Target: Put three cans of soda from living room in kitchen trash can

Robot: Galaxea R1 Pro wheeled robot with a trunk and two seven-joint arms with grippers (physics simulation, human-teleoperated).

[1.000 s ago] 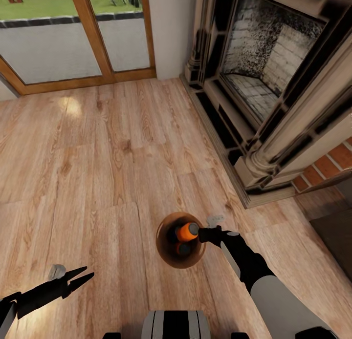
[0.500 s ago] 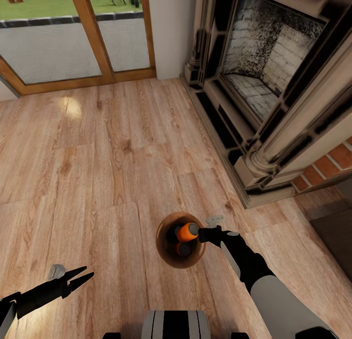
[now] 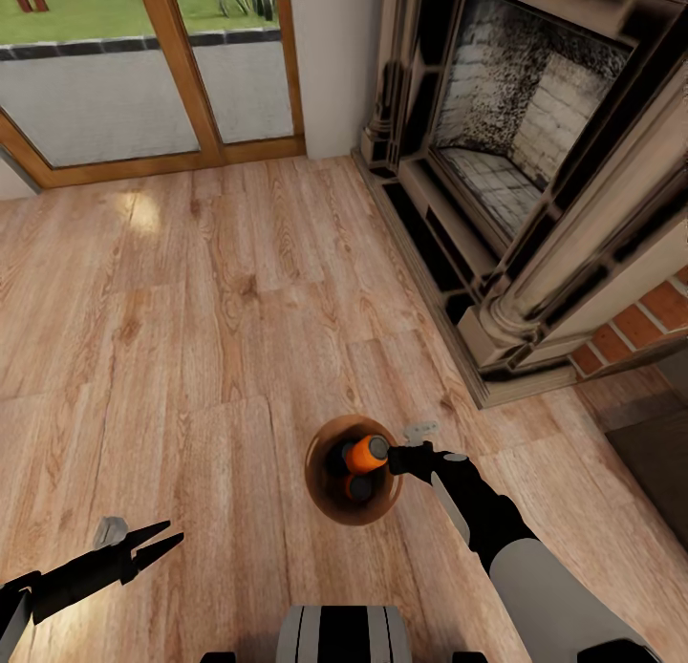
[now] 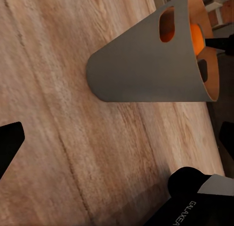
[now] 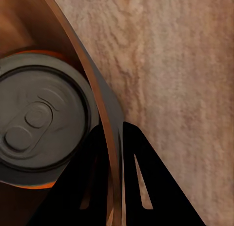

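The bin (image 3: pixel 352 469) stands on the wood floor (image 3: pixel 191 338) at lower centre, two soda cans (image 3: pixel 364 454) inside. The right gripper (image 3: pixel 394 456) pinches its rim. The left gripper (image 3: pixel 161 543), lower left, has spread jaws. A fireplace (image 3: pixel 516 147) fills the upper right, glass doors (image 3: pixel 143 80) the upper left.

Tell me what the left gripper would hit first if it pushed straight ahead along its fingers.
Probably the round tapered brown bin: the left gripper points toward it across bare wood floor. Depth is uncertain.

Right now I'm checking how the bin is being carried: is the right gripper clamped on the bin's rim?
Yes: in the right wrist view the right gripper has one finger on each side of the trash can rim wall.
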